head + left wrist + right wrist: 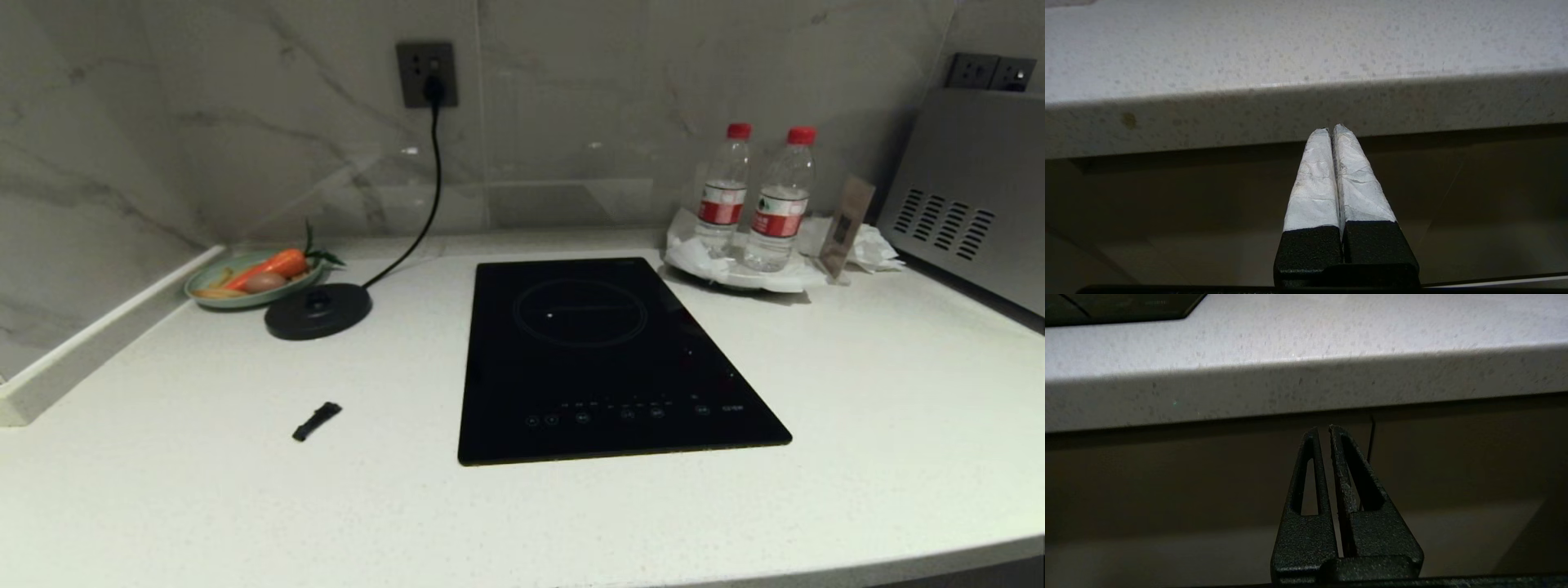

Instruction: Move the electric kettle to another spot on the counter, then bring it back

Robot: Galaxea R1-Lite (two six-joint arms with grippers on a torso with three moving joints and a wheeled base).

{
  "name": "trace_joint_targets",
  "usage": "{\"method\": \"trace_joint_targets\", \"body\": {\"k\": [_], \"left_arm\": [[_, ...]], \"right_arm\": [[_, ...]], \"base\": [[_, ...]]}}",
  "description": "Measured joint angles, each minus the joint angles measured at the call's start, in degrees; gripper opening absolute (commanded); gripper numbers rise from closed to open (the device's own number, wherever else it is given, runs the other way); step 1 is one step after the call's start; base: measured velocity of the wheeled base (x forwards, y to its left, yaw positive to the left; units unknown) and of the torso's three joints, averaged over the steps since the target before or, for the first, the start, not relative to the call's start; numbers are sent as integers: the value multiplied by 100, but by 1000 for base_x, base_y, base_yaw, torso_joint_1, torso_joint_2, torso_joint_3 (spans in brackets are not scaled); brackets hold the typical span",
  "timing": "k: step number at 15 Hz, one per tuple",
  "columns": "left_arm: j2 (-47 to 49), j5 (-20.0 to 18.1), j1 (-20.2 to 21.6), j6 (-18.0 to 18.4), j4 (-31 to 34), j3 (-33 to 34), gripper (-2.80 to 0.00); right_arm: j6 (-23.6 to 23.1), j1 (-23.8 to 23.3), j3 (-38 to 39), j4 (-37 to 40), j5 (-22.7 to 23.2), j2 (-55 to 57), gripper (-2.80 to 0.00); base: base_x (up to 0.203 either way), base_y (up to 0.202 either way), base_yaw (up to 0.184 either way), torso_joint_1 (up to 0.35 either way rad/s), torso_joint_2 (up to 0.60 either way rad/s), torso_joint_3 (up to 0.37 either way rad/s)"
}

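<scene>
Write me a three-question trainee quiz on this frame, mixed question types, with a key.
1. True or false: the kettle stands on its base.
2. Which lies nearest the counter's front edge? A. the plate of vegetables B. the small black piece C. the bottles
3. Fill in: the left gripper and right gripper both hang below the counter edge with fingers ____.

Key: 1 false, the base is bare and no kettle is in view; 2 B; 3 shut.
</scene>
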Motion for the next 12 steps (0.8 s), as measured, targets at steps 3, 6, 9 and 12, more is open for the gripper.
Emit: {"method": "trace_joint_targets", "body": {"k": [3,6,9,12], "left_arm": [[0,1,-4,-2,2,0,-280],[0,2,-4,-2,0,0,-280],[0,1,-1,-21,-1,-1,-280],[0,2,-1,-20,-6,-1,-280]], "right_arm": [[2,0,0,-1,0,0,-280],[0,0,0,-1,-3,0,-280],[-2,0,0,-2,-2,0,-280],[-6,0,0,-6,-5,0,-280]], "base": [[0,0,0,-38,454,411],[0,0,0,5,128,105],[0,0,0,0,0,0],[0,0,0,-6,56,56]]}}
